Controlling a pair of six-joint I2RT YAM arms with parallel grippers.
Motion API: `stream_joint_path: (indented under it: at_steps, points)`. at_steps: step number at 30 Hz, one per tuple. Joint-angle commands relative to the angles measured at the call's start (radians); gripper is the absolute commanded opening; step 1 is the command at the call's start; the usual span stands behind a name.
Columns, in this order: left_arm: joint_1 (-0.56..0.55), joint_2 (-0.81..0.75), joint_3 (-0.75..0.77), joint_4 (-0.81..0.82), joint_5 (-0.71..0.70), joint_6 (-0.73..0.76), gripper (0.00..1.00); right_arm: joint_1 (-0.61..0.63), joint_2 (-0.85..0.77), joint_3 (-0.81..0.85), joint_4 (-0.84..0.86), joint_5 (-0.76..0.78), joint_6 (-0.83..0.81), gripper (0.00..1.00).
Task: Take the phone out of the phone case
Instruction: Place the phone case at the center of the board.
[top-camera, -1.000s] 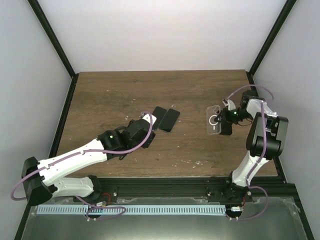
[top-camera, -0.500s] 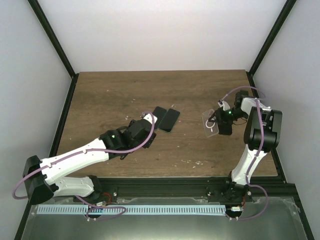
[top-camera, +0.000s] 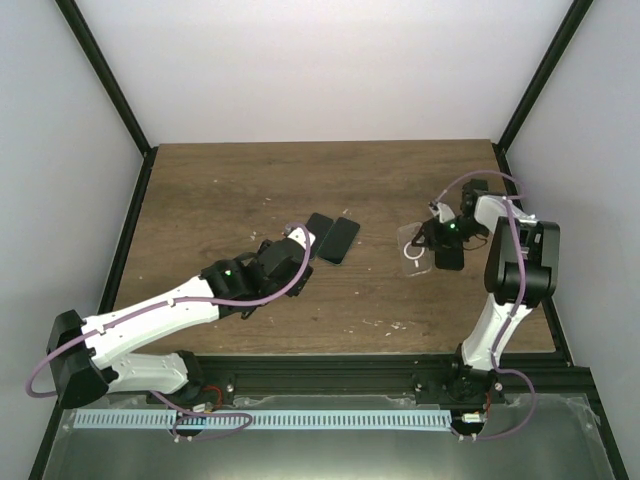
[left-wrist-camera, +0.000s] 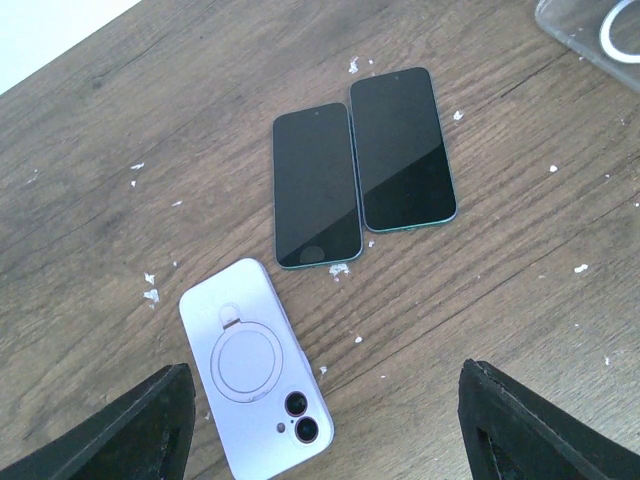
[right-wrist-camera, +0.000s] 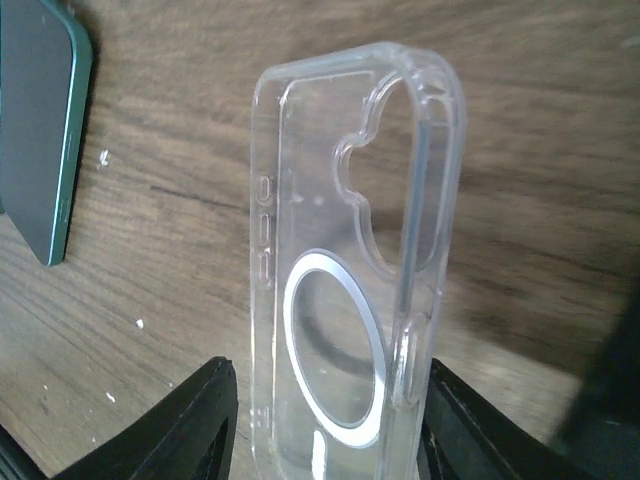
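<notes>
A lavender phone case (left-wrist-camera: 255, 372) with a phone in it lies back up on the table, showing its ring stand and two camera lenses. My left gripper (left-wrist-camera: 325, 425) hangs open above it, the case near its left finger; the top view hides this case under the left arm. An empty clear case (right-wrist-camera: 345, 270) lies between the fingers of my open right gripper (right-wrist-camera: 325, 425), with a gap on the left side. In the top view the clear case (top-camera: 412, 249) lies just left of the right gripper (top-camera: 432, 245).
Two bare dark phones (left-wrist-camera: 316, 185) (left-wrist-camera: 402, 148) lie face up side by side beyond the lavender case, mid-table as a dark pair (top-camera: 331, 238) in the top view. The edge of a dark green phone (right-wrist-camera: 40, 130) shows left of the clear case. White crumbs dot the wooden table (top-camera: 250, 190).
The right gripper has opened and loosened its hold on the clear case, which has shifted left and down to the table. The left arm has hardly moved.
</notes>
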Motion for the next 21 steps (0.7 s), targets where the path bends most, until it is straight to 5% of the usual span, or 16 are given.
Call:
stream_joint_path:
  at_steps: [1,10,18,20,21]
  points:
    - [0.004,0.004,-0.007,0.011,-0.004,-0.001,0.73,0.059,-0.043,-0.019,-0.002,0.047,0.025,0.49]
    - [0.026,0.041,-0.017,-0.029,-0.05,-0.14,0.86,0.027,-0.139,0.042,0.011,0.129,0.015,0.49]
    - [0.243,0.111,-0.131,0.067,0.125,-0.269,0.93,0.028,-0.517,-0.086,0.197,-0.028,-0.016,0.5]
    - [0.313,0.154,-0.132,0.106,0.19,-0.262,0.99,0.028,-0.639,-0.157,0.315,0.047,0.014,0.62]
    - [0.342,0.184,-0.121,0.114,0.22,-0.258,1.0,0.029,-0.693,-0.206,0.388,0.091,0.029,0.84]
